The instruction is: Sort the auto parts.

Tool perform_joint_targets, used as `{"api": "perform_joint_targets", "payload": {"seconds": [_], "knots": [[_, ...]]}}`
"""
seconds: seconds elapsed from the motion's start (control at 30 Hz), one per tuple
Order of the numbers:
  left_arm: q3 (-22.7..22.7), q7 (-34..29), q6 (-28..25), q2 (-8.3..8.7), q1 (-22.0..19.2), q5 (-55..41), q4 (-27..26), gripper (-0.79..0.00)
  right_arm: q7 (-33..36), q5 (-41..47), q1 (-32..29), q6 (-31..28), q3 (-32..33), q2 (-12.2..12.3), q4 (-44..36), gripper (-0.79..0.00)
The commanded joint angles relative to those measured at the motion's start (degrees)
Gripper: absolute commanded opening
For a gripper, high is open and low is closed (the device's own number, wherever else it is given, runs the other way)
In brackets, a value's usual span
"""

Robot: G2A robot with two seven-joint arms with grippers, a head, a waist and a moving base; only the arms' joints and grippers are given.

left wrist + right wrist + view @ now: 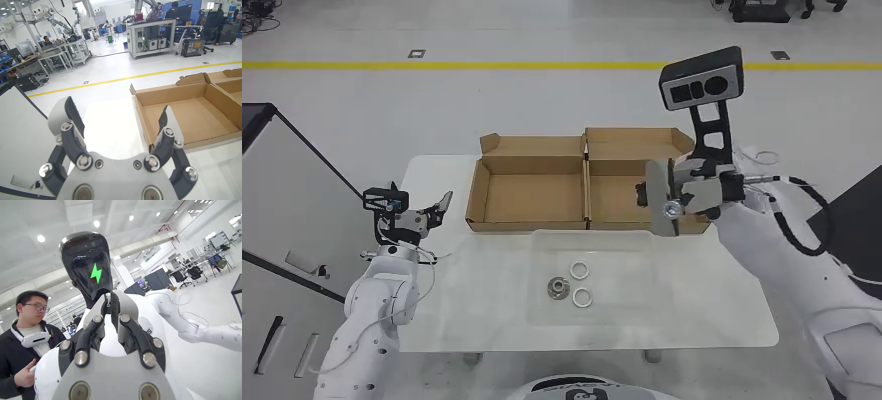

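Metal part (108,301) mostly hidden inside clenched right pincer (110,296); left pincer (117,103) released.

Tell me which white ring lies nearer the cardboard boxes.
The far ring, the one farther from the robot; the near ring lies closer to it.

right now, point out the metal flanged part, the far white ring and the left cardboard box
metal flanged part (559,289), top view, centre hub
far white ring (574,270), top view, its band
left cardboard box (529,198), top view, bare floor
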Motion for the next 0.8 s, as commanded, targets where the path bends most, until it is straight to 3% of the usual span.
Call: {"api": "perform_joint_targets", "payload": {"seconds": [0.0,0.27,0.53,0.77], "knots": [[0.00,0.00,0.00,0.00,0.00,0.00,0.00,0.000,-0.07,1.34,-0.23,-0.61,-0.23,-0.65,-0.42,-0.785],[0.00,0.00,0.00,0.00,0.00,0.00,0.00,0.000,-1.59,3.84,-1.27,-3.51,-1.28,-3.16,-1.13,-0.785],[0.00,0.00,0.00,0.00,0.00,0.00,0.00,0.000,-5.89,-0.66,-2.65,-3.18,-2.06,-4.95,-1.39,-0.785],[0.00,0.00,0.00,0.00,0.00,0.00,0.00,0.000,-10.66,-9.53,-3.23,0.93,-1.46,-5.69,-1.11,-0.785]]}}
